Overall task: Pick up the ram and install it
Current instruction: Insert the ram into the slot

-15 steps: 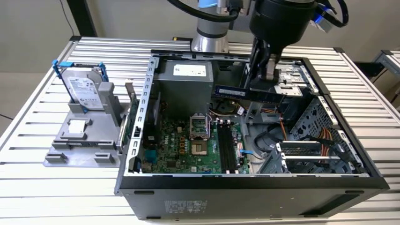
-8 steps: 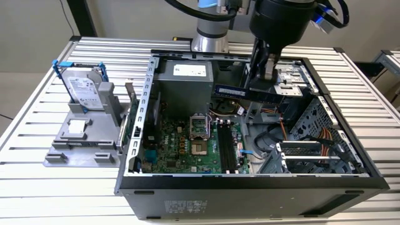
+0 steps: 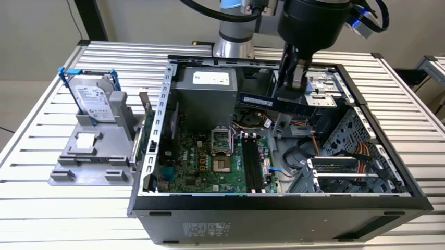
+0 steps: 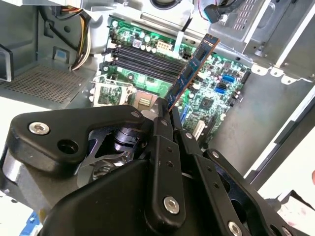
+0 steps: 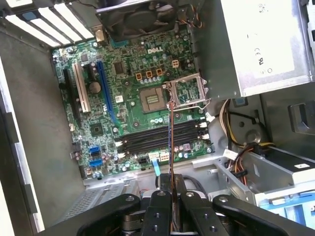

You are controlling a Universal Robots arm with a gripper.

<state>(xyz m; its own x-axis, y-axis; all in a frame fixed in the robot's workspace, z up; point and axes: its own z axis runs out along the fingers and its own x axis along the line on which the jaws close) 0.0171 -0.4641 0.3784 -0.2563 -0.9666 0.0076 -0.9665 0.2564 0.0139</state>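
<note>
GRIP: black metal gripper [image 3: 295,89] clamped on thin dark blue-green circuit-board ram [image 3: 272,102] | WHERE: aloft inside open grey case [image 3: 278,205], above green motherboard's [image 5: 123,83] black memory slots [image 5: 162,137] | RISK: ram looks crosswise to slots, so it could miss, jam or twist in the grip.

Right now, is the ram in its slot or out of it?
Out. The pincer grips the ram in the air, clear of the motherboard, and the dark memory slots beneath it lie empty.
</note>
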